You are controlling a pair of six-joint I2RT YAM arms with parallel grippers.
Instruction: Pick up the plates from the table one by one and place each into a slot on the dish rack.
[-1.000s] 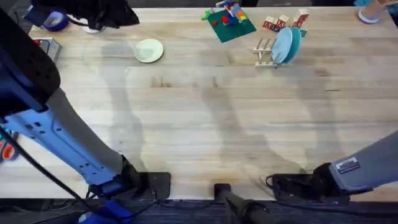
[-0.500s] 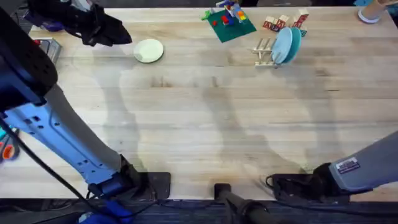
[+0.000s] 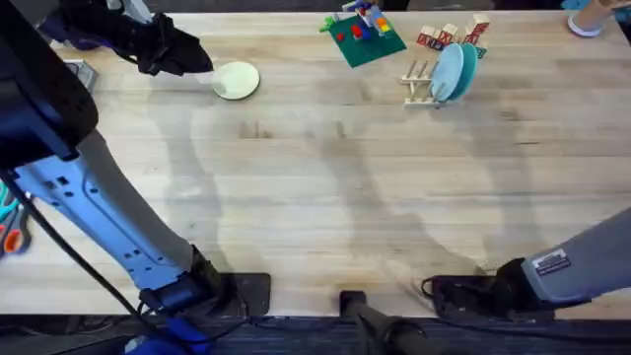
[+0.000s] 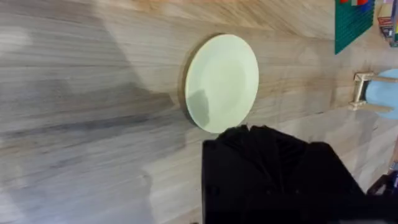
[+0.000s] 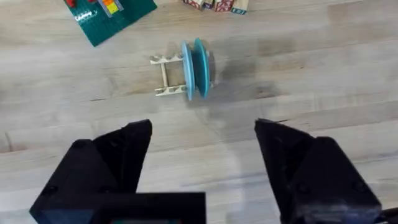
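Note:
A cream-white plate [image 3: 236, 80] lies flat on the table [image 3: 325, 187] at the far left. My left gripper [image 3: 197, 61] hovers just to its left, fingers shut with nothing in them. In the left wrist view the same plate [image 4: 222, 82] sits just beyond the black fingertips [image 4: 261, 134]. The wooden dish rack [image 3: 419, 83] stands at the far right with a light blue plate [image 3: 452, 71] upright in it. The right wrist view shows the rack [image 5: 165, 76] holding the light blue plate [image 5: 186, 70] and a teal plate [image 5: 203, 67] side by side. My right gripper [image 5: 202, 158] is open and far from them.
A green toy-block baseplate [image 3: 363, 35] with bricks lies behind the rack, and wooden blocks [image 3: 449, 35] sit beside it. A tan cup [image 3: 589, 18] stands at the far right corner. Small items lie at the left edge [image 3: 12, 229].
My left gripper has moved down and toward the cream-white plate. The right arm, rack and plates have not moved.

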